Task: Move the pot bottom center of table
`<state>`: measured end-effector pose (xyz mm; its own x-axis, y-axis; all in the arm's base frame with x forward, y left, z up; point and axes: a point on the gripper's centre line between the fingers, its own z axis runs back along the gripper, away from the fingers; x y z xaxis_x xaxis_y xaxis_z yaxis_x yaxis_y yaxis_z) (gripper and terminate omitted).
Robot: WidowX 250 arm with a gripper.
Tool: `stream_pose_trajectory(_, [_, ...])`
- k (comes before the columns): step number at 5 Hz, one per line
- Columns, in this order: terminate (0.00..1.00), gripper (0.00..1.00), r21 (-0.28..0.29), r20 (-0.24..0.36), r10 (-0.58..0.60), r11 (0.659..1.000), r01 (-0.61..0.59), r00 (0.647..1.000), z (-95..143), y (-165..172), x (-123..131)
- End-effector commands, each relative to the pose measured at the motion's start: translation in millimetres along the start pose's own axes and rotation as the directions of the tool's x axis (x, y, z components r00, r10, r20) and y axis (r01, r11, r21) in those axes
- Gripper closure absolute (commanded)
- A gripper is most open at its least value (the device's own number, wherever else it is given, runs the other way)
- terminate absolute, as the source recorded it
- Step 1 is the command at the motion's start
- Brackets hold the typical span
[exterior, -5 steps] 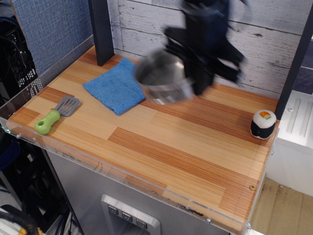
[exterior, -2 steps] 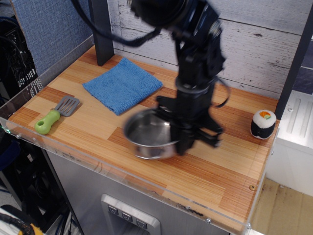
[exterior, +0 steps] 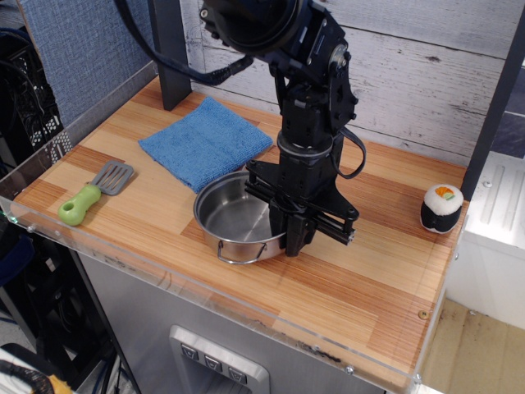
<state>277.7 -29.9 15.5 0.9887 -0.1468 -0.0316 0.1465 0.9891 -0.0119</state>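
The hand (exterior: 289,238) gripped the pot (exterior: 234,216) by its right rim, low at the lower middle of the bench (exterior: 369,287); placing looked underway, release likely next.

Hidden behind the gripper (exterior: 289,238): the right rim of the pot (exterior: 234,217); fingertip closure unclear; arm cut off by the top edge

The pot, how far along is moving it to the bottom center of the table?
Mostly done: the pot sits near the table's front edge, roughly centered. In hand: the gripper is at its right rim, apparently gripping it. Left: release and withdraw.
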Motion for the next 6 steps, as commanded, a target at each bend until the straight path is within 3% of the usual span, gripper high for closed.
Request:
stream_pose_trajectory(1, [0.0,0.0,-0.035,0.062,-0.077,0.996,0.08,0.995,29.2,-10.4,-10.7])
stream_pose_trajectory(2, [0.0,0.0,-0.02,0.183,-0.104,0.994,0.11,0.978,61.4,-14.2,-12.5])
stream_pose_trajectory(3, [0.0,0.0,0.002,0.354,-0.096,0.995,0.102,0.93,109.7,-8.3,-21.3])
stream_pose_trajectory(4, [0.0,0.0,0.005,0.436,-0.033,0.999,0.034,0.899,152.7,9.6,-38.4])
stream_pose_trajectory(5, [0.0,0.0,-0.015,0.434,0.073,0.997,-0.074,0.898,188.1,37.6,-59.2])
stream_pose_trajectory(6, [0.0,0.0,-0.089,0.338,0.116,0.992,-0.091,0.934,191.5,59.1,-57.2])
